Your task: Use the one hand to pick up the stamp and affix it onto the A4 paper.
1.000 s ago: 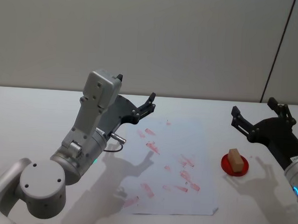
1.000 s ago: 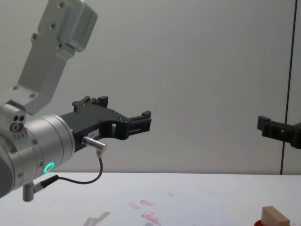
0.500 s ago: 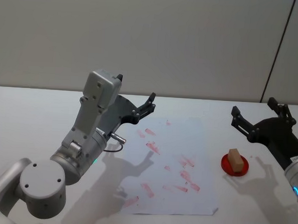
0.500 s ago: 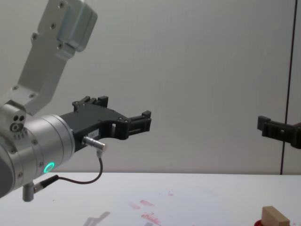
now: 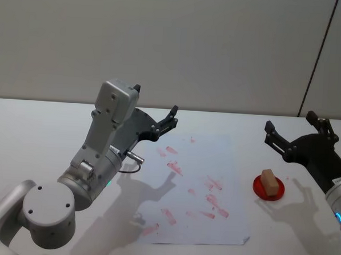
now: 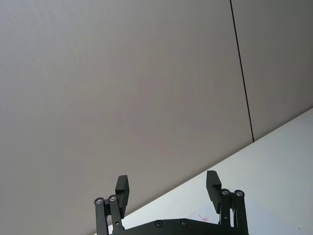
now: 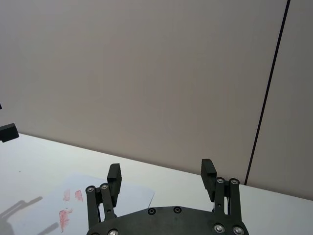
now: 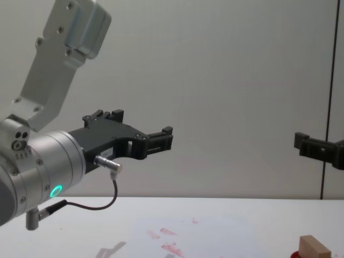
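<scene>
The stamp (image 5: 268, 180), a small pale wooden block, stands on a round red ink pad (image 5: 258, 186) at the right of the table; its top corner also shows low in the chest view (image 8: 313, 247). The A4 paper (image 5: 198, 163) lies in the middle with several red-pink marks, and shows too in the chest (image 8: 220, 230) and right wrist views (image 7: 49, 196). My right gripper (image 5: 290, 121) hovers open, up and just behind the stamp, nothing between its fingers (image 7: 161, 168). My left gripper (image 5: 156, 100) is held up open over the paper's far left corner (image 6: 167, 178).
The white table (image 5: 33, 132) spreads to the left and in front of the paper. My left arm's silver wrist (image 8: 51, 166), with a green light and a cable, looms at the chest view's left. A plain wall closes the back.
</scene>
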`<state>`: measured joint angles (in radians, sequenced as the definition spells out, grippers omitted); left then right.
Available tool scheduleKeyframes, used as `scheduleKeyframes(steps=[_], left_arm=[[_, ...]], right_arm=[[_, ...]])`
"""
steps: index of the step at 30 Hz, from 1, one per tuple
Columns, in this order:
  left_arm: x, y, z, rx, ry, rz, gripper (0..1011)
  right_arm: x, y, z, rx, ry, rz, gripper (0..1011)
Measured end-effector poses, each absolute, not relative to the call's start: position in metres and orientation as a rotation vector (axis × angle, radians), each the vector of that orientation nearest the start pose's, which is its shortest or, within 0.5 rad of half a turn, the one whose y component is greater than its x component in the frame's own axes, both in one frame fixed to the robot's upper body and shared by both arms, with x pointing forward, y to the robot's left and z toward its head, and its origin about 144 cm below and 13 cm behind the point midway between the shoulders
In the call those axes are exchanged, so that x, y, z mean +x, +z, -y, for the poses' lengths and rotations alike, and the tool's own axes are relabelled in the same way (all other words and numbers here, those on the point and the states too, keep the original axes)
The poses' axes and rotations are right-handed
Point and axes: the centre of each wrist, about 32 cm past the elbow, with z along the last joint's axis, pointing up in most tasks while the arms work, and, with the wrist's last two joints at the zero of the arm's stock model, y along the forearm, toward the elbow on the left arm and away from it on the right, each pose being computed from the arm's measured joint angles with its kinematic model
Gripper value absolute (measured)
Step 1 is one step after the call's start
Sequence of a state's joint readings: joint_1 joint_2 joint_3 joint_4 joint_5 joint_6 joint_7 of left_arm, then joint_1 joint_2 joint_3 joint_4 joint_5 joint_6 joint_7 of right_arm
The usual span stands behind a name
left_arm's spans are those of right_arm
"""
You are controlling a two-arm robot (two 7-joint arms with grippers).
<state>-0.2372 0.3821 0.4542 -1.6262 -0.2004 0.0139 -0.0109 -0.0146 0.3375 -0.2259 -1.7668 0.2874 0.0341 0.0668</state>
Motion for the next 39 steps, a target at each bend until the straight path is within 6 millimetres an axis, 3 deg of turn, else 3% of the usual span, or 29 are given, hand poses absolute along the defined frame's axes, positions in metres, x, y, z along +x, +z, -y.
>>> scheduleKeyframes(steps=[39], left_arm=[[0.4920,1.2044,-0.1984,0.061,1.124,0.268,1003]], right_arm=[[0.4433,1.1887,0.2371,0.026,-1.230,0.075,1001]])
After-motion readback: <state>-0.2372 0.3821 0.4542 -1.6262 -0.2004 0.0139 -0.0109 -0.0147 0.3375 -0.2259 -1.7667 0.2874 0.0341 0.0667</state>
